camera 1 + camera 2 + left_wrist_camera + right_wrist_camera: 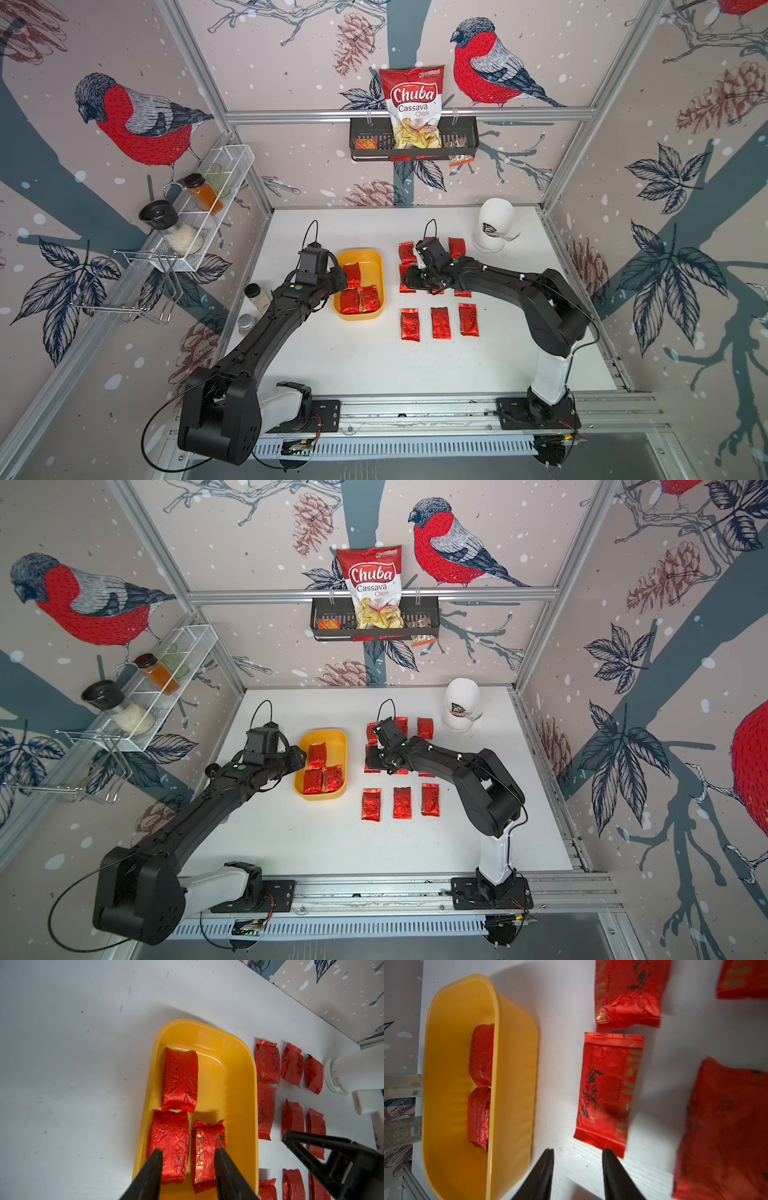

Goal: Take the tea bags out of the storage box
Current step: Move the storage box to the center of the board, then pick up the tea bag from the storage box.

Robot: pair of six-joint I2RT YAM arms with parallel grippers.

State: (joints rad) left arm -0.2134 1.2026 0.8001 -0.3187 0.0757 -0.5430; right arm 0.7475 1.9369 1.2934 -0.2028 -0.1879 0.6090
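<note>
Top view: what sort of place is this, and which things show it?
Likely a mock pantry inside a robot test cell: a spice rack, a chips bag in a wall basket, and an aluminium frame.

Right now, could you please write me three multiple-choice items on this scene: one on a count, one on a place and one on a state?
1. How many tea bags lie in the storage box?
A. one
B. three
C. six

2. Where does the Chuba chips bag stand?
A. in the black wall basket
B. on the white wire rack
C. in the storage box

3. How do the fingers of the left gripper stand?
A. shut on a tea bag
B. shut on the box's rim
C. apart, holding nothing

Answers:
1 B: the left wrist view shows three red sachets inside the yellow tub.
2 A: both top views show it upright in the basket on the back wall.
3 C: the left wrist view shows a clear gap between them, above the tea bags.
</note>
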